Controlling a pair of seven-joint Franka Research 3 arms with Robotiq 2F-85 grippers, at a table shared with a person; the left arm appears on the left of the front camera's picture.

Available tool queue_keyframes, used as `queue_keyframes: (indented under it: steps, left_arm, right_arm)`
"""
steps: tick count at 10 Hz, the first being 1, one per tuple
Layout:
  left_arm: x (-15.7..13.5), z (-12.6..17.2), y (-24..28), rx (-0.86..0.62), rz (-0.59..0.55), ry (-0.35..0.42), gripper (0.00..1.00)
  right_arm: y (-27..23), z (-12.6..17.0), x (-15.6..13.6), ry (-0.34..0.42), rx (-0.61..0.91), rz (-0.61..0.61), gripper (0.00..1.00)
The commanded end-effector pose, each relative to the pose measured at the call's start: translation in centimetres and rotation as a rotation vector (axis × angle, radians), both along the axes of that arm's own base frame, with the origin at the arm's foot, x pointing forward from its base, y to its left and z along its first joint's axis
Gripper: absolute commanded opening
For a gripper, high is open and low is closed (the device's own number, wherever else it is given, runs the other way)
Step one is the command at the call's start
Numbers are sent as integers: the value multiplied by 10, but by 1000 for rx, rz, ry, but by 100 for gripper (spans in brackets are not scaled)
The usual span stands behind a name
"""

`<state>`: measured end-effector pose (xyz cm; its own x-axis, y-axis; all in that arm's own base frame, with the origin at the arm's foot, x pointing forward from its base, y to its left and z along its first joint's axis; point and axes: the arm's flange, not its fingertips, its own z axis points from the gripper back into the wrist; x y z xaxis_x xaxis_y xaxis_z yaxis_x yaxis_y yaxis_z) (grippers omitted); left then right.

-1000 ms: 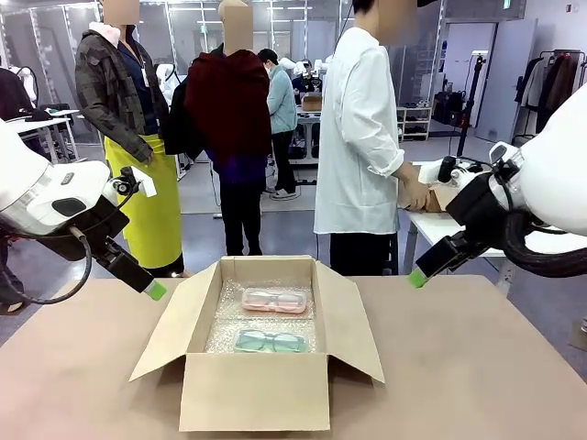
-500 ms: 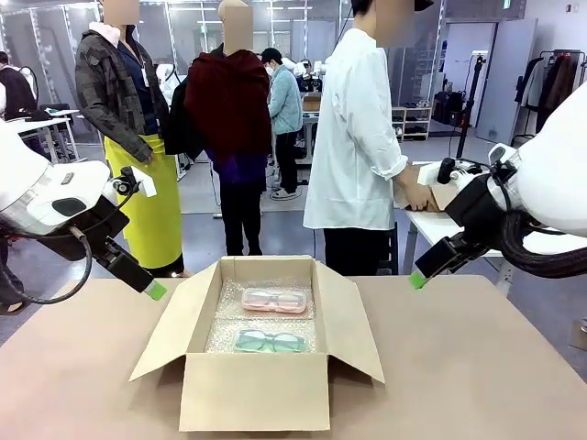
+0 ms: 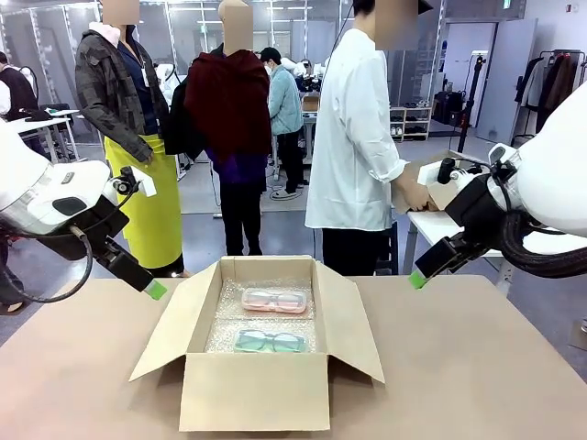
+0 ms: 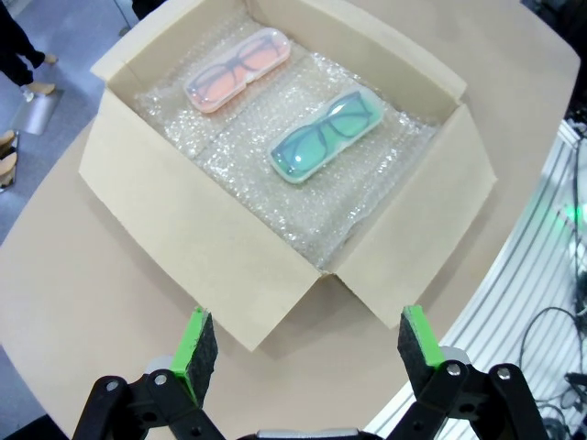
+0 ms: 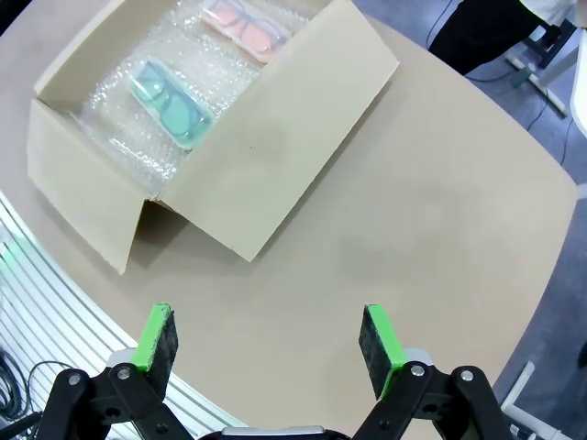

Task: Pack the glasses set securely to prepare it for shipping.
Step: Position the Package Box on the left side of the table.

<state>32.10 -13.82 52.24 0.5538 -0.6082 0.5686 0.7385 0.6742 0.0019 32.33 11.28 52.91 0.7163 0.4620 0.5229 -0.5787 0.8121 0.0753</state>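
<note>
Two eyeglass cases lie inside the open cardboard box (image 3: 254,392) at mid-table, on bubble wrap (image 3: 223,330). Mint green case (image 3: 269,341) nearer; pale pink case (image 3: 274,300) just beyond it, not touching. Both lie lengthwise left to right.

Left gripper (image 4: 307,348) hangs above the table (image 3: 477,367) off the box's left flap, jaws spread wide, holding nothing. Right gripper (image 5: 266,344) hangs off the right flap, equally wide, empty. Cases sit between the two grippers, lower, well apart from either pair of pads.

Far side: person (image 3: 358,137) in white shirt, turned to the right.
</note>
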Motion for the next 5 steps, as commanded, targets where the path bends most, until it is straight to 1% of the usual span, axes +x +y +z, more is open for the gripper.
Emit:
queue_keyframes:
  steps: [1, 2, 3, 4, 5]
  left_arm:
    - [25, 9, 16, -99, 73, 108, 100]
    - [32, 7, 29, -174, 114, 104, 100]
    - [41, -2, 47, -290, 154, 145, 100]
    - [51, -19, 67, -393, 163, 227, 100]
    - [64, -42, 86, -479, 186, 307, 100]
  right_arm:
    - [0, 1, 0, -12, 4, 16, 100]
    - [0, 1, 0, -12, 4, 16, 100]
    - [0, 1, 0, -12, 4, 16, 100]
    - [0, 1, 0, -12, 4, 16, 100]
    - [0, 1, 0, -12, 4, 16, 100]
